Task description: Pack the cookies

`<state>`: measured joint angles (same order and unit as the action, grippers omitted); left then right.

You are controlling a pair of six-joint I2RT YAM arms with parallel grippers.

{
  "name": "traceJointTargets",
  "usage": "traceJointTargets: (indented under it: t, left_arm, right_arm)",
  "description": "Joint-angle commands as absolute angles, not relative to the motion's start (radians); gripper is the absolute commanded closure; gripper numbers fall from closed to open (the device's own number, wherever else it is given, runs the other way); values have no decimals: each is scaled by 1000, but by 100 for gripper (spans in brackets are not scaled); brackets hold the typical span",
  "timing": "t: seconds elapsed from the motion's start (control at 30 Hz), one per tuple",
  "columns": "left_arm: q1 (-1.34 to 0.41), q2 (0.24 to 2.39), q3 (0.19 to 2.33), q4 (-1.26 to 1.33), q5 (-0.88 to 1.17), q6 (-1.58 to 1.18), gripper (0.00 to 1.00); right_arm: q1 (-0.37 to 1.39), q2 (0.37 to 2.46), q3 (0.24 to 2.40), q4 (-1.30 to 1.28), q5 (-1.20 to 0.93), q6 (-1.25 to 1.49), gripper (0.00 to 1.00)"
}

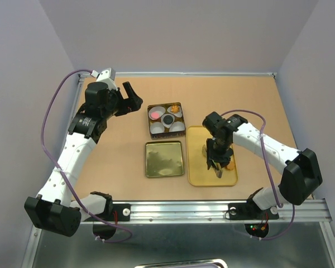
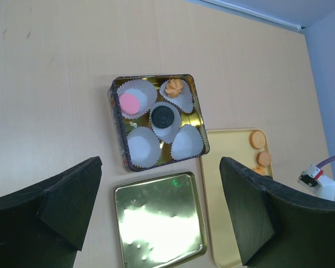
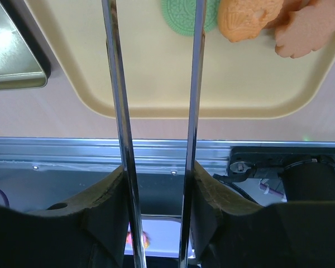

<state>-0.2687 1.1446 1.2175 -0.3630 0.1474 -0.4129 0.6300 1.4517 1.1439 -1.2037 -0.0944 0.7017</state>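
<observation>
A square tin (image 1: 166, 120) holds white paper liners, with a pink cookie (image 2: 128, 103), a black cookie (image 2: 162, 116) and an orange flower cookie (image 2: 175, 87) in three of them. More cookies lie on the cream tray (image 1: 196, 167): a green cookie (image 3: 181, 17) and orange cookies (image 3: 245, 19) beside it. My right gripper (image 3: 156, 184) is shut on metal tongs (image 3: 116, 84). The tongs' two arms reach down, one of them passing over the green cookie. My left gripper (image 2: 160, 167) hangs open high above the table, left of the tin, holding nothing.
The tin's gold lid (image 1: 164, 158) lies flat in front of the tin, left of the tray. A metal rail (image 1: 212, 209) runs along the near table edge. Purple walls close in the back and sides.
</observation>
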Motion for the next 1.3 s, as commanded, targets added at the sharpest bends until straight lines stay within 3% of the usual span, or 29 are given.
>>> traceJointTargets:
  t: [0.0,0.2,0.33,0.63,0.87,1.27]
  left_arm:
    - [-275,1137,1247,-337,138,-417,1]
    - [-275,1206,1443,-341,152,-477,1]
    - [-273,1242,1580,-289,207,-578,1]
    - [-272,1272,1719,144,325,-935,1]
    - [-275,1327,1828,397,319,-1150,1]
    - [-279,1310,1825,434,276,-1296,1]
  right_arm:
    - [635,1457,1169,-1192,-107,689,63]
    - [635,1505,1271,-1224,-103,675,65]
    - [635,1566,1490,-1279,-84,654,66]
    - [637,1686,1801,-1309,-162,595,67]
    - [637,1706,1835,-1201,-343,597,67]
    - [736,1809,1760,-1039,-385,584,67]
